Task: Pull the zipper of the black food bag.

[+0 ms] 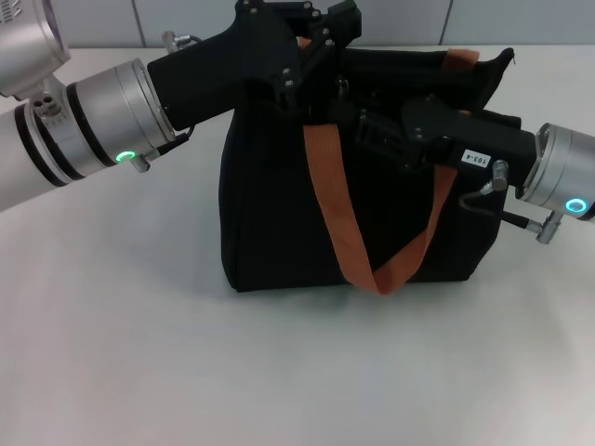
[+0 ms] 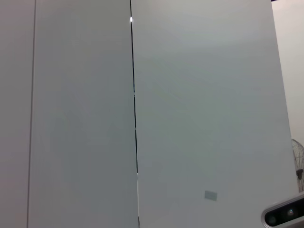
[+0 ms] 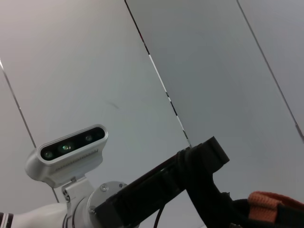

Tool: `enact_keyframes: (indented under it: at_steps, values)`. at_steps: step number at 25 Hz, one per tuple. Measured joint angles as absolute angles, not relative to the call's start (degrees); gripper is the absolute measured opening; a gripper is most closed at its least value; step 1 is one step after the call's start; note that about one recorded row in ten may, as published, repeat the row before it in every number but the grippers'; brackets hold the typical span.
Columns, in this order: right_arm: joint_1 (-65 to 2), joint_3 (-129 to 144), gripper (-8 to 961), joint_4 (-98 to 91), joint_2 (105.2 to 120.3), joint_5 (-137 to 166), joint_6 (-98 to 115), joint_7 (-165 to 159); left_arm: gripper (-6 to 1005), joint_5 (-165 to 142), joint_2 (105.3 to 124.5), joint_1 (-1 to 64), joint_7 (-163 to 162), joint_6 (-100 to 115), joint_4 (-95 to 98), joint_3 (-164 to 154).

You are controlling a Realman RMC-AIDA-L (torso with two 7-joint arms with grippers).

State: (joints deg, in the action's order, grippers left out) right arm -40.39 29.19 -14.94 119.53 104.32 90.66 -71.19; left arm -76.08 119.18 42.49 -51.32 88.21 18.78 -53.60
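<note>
My left gripper point(image 1: 316, 42) sits over the top rear edge of the bag point(image 1: 270, 204), its black body reaching in from the left; I can't tell how its fingers stand, since black on black hides them. My right gripper point(image 1: 372, 130) comes in from the right and rests against the upper front of the bag, just beside the strap point(image 1: 325, 186); its fingers I can't make out either. The zipper itself is not visible to me: I judge it lies along the bag's top opening, running left to right, under or between the two grippers, so both arms are close and neither is plainly nearer. The pull would then go along that long axis. My wrist views are little help: the left shows wall panels, a fan and part of the right arm's camera, the right shows the left arm's camera point(image 3: 66, 156) and a corner of orange strap. The bag stands upright on a pale table point(image 1: 139, 353), with a panelled wall point(image 1: 186, 19) behind.
</note>
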Motion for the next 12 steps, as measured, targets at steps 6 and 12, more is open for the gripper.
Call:
enact_keyframes:
  at_steps: [6, 12]
  values:
    - [-40.8, 29.2, 169, -14.7, 119.53, 104.4, 90.2, -70.7, 23, -76.0, 119.18, 42.4, -51.3, 88.6, 18.8, -53.6]
    - [-40.9, 29.2, 58, -14.4, 119.53, 104.3, 89.9, -70.6, 23, -76.0, 119.18, 42.3, -51.3, 89.4, 18.8, -53.6]
